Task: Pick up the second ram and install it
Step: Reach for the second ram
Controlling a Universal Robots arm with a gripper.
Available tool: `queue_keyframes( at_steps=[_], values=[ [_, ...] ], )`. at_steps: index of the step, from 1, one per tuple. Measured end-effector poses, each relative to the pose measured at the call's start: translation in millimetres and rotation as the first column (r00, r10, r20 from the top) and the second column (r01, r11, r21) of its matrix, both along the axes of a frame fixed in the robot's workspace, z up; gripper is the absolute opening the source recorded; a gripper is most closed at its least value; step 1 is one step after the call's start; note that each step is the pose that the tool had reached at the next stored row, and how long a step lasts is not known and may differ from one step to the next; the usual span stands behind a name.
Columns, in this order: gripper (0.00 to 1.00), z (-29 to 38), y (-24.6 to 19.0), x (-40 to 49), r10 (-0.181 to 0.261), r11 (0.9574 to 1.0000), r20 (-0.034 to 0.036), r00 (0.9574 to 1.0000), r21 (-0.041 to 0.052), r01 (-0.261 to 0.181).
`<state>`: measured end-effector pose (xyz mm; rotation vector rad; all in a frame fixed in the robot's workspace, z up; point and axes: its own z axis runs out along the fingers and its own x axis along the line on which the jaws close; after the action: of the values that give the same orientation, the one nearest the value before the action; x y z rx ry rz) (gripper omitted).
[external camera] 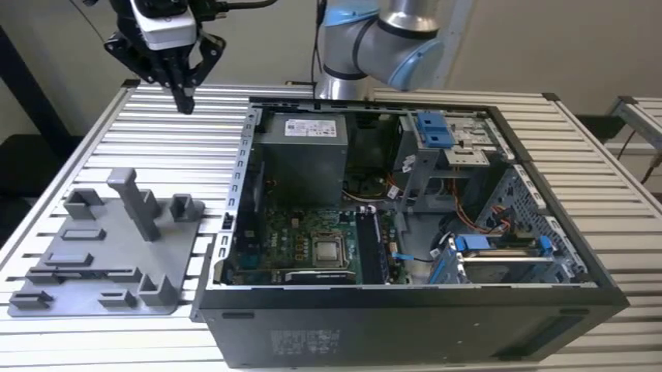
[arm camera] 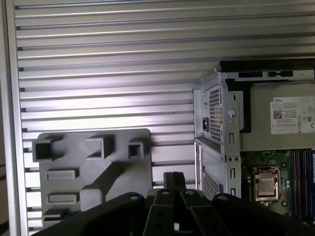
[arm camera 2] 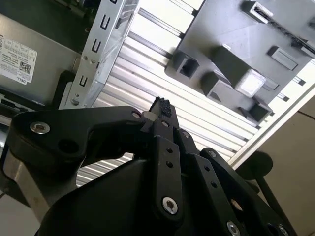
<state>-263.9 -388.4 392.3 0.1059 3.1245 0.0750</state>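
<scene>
The claw (external camera: 184,99) hangs over the worktop's (external camera: 155,147) back corner on the exterior view's left, its two fingers squeezed tight together with nothing between them. A long, thin, dark stick that looks like the second ram (external camera: 365,246) stands on its edge in a slot inside the open computer case (external camera: 414,325), just beside the shiny square chip (external camera: 329,249). The grey holder plate (external camera: 104,252) lies by the worktop's front corner on that same side, well apart from the claw.

Ribbed metal table (external camera: 155,132), matt grey plastic holder (external camera: 114,252), matt black gripper (external camera: 184,101)
</scene>
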Motion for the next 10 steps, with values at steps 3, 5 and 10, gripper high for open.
queue_keyframes(
  at_steps=[3, 5, 10],
  values=[
    [0.11, 0.0, 1.1, -6.6, 0.000, 1.0000, -0.0064, 1.0000, 0.0000, 0.000],
    [0.11, 0.0, 1.8, -10.7, 0.000, 1.0000, -0.0110, 0.9999, 0.0001, 0.000],
    [0.11, 0.0, 4.0, -22.3, 0.000, 1.0000, -0.0225, 0.9997, 0.0002, 0.000]
  ],
)
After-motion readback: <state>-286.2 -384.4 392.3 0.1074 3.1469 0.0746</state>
